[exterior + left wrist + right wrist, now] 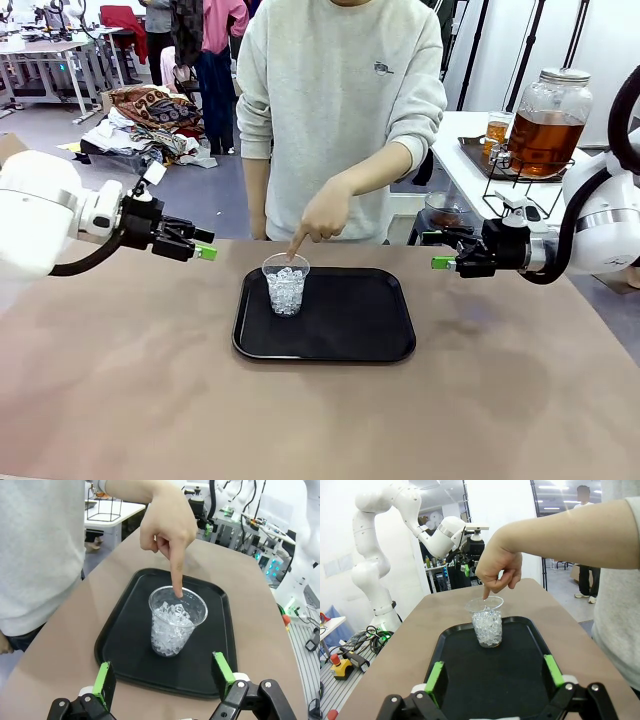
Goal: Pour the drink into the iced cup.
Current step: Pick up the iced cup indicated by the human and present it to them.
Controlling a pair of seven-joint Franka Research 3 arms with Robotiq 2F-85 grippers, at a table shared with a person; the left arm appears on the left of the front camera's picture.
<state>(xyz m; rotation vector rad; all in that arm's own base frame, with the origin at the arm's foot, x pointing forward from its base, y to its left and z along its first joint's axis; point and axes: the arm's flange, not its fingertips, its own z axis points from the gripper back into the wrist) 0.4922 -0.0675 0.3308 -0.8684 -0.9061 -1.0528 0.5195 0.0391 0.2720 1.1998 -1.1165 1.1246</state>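
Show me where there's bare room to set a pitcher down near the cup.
The black tray lies bare from the iced cup to its right rim. The table is free between tray and robot and at both sides. Crowded: the tray's far left corner, where the cup stands with the person's hand pointing at its rim.

I would say this is a robotics laboratory. A white left arm (40,210) and a white right arm (610,215) stand at a brown table (120,400). On the floor beside it lie cables (360,640) and a red emergency-stop button (339,661). Farther back are desks (45,50) with equipment, black stands (530,45), a heap of clothes (150,125), and a white side table (455,165) carrying a jar (565,90) of amber drink (545,140).
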